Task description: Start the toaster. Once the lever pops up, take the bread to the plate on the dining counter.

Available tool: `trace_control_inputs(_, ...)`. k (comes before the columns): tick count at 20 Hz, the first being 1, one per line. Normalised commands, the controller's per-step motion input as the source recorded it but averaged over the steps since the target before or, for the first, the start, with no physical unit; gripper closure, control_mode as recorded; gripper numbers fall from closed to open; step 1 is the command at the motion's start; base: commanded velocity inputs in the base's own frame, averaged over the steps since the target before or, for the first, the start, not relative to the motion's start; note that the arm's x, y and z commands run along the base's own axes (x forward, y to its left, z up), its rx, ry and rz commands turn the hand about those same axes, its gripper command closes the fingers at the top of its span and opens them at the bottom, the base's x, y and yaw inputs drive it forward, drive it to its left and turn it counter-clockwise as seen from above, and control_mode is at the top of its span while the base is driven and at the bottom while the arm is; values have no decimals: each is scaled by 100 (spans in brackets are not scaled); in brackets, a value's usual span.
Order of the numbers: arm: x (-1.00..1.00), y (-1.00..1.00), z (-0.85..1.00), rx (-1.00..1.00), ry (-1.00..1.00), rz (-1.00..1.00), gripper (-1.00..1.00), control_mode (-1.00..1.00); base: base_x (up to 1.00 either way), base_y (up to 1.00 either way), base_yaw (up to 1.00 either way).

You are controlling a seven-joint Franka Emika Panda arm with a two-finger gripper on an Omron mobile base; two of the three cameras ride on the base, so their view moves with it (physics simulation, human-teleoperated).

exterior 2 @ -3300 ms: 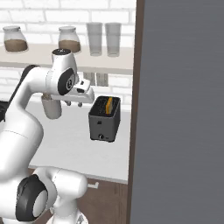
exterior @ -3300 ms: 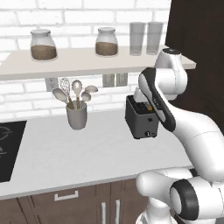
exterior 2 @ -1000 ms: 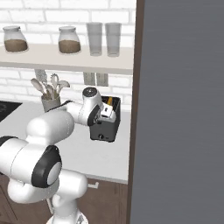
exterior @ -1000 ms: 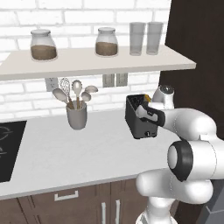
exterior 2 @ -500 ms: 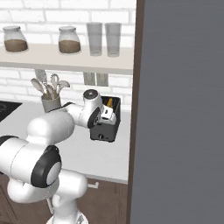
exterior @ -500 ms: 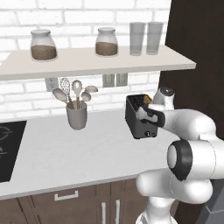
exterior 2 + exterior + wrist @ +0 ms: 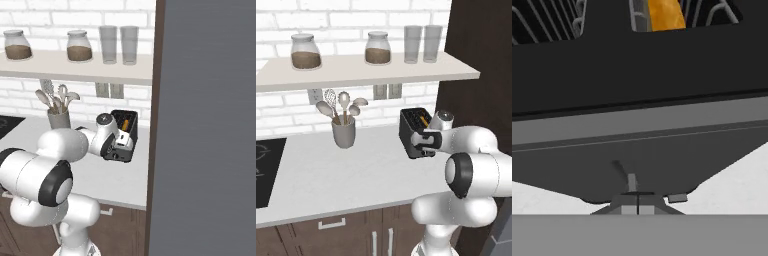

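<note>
step: we are starting the toaster [image 7: 415, 131] | claw [image 7: 637, 206]: closed, gripping nothing, apparently pressing the lever beneath it | next: awaiting pop-up

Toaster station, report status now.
Gripper shut, pressed close against the toaster front. Bread down in a slot. Utensil cup well off to the side.

Gripper [image 7: 425, 142] at toaster [image 7: 412, 131] front — shut
</note>
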Motion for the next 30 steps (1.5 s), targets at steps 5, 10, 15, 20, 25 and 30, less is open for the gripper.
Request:
trace_control_inputs(5, -26, 0, -52, 0, -6, 0, 100, -100, 0, 0, 0)
trace_control_inputs(10, -95, -1, 72, 0, -28, -4, 100, -100, 0, 0, 0)
trace_control_inputs(15, -66, 0, 100, 1, -17, 0, 100, -100, 0, 0, 0)
trace_control_inputs(20, -2, 0, 100, 0, -1, 0, 100, -100, 0, 0, 0)
trace_control_inputs(25, 0, 0, 100, 0, 3, 0, -100, -100, 0, 0, 0)
trace_control_inputs(30, -9, 0, 91, 0, 5, 0, -100, -100, 0, 0, 0)
